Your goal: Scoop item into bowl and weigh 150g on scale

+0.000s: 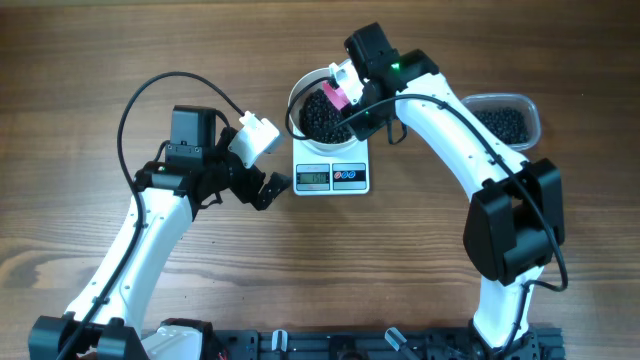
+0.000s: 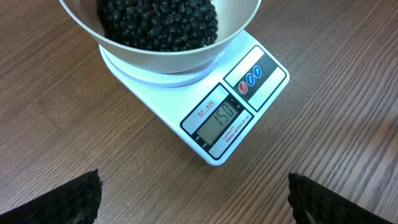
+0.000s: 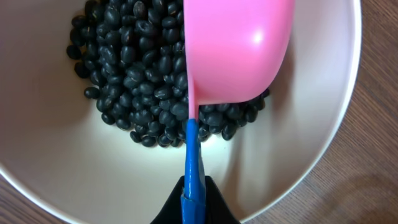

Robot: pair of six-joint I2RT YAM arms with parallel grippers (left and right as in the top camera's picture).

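The white bowl (image 1: pixel 308 92) stands on the white scale (image 1: pixel 331 176) and holds a pile of black beans (image 1: pixel 322 117). Up close, the scale (image 2: pixel 231 118) shows its lit grey display and red and blue buttons below the bowl (image 2: pixel 168 59) of beans (image 2: pixel 158 22). My right gripper (image 3: pixel 193 202) is shut on the blue handle (image 3: pixel 192 155) of a pink scoop (image 3: pixel 239 50), which is tipped over the beans (image 3: pixel 137 74) inside the bowl (image 3: pixel 323 112). My left gripper (image 2: pixel 193 199) hangs open over bare table just left of the scale, holding nothing.
A clear plastic tub (image 1: pixel 507 122) with more black beans sits at the right, beyond the right arm. The wooden table (image 1: pixel 90 60) stretches out on all sides.
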